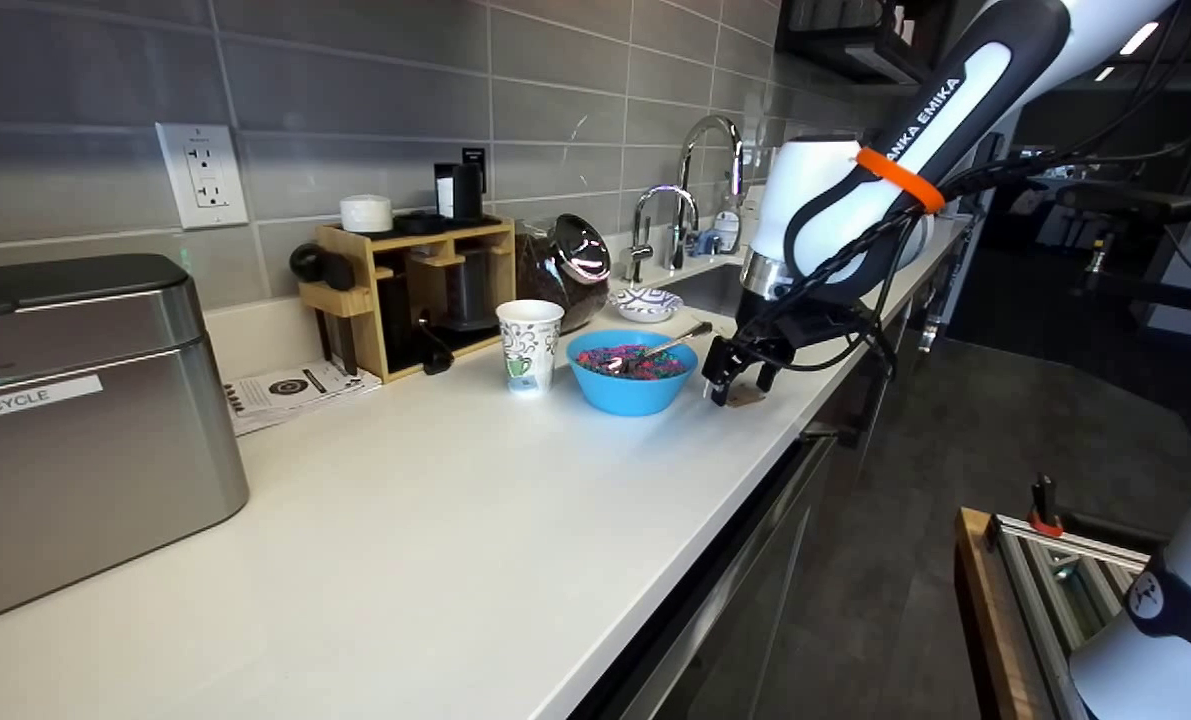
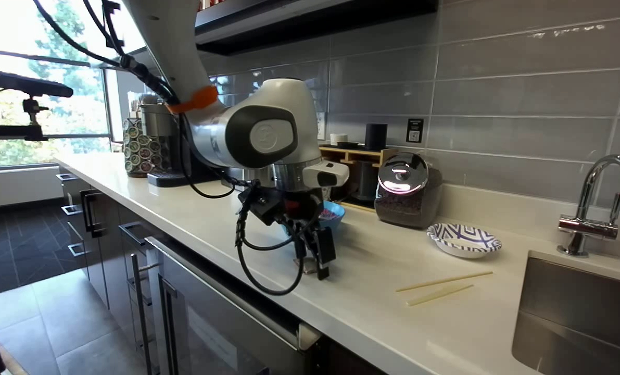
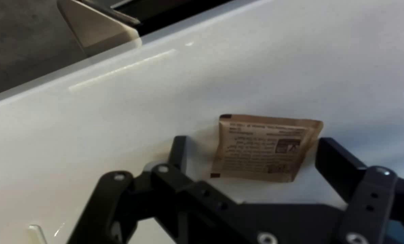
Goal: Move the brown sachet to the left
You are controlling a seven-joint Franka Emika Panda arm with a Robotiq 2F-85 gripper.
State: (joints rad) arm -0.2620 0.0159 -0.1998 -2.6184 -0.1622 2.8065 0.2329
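Observation:
The brown sachet (image 3: pixel 261 152), a small flat packet with dark print, lies on the white counter in the wrist view. It also shows, partly hidden, between the fingers in an exterior view (image 1: pixel 747 397). My gripper (image 3: pixel 251 144) is open, low over the counter, with one finger on each side of the sachet. The right finger in the wrist view is close to the sachet's edge; whether they touch I cannot tell. The left finger stands apart from it. The gripper also shows in both exterior views (image 1: pixel 743 390) (image 2: pixel 311 268).
A blue bowl (image 1: pixel 623 393) with colourful contents and a spoon stands close beside the gripper. A paper cup (image 1: pixel 532 345), a patterned bowl (image 2: pixel 463 242), two thin sticks (image 2: pixel 440 295), a glass jar (image 2: pixel 406 205) and a recycle bin (image 1: pixel 95 470) are on the counter. The counter's front edge is near.

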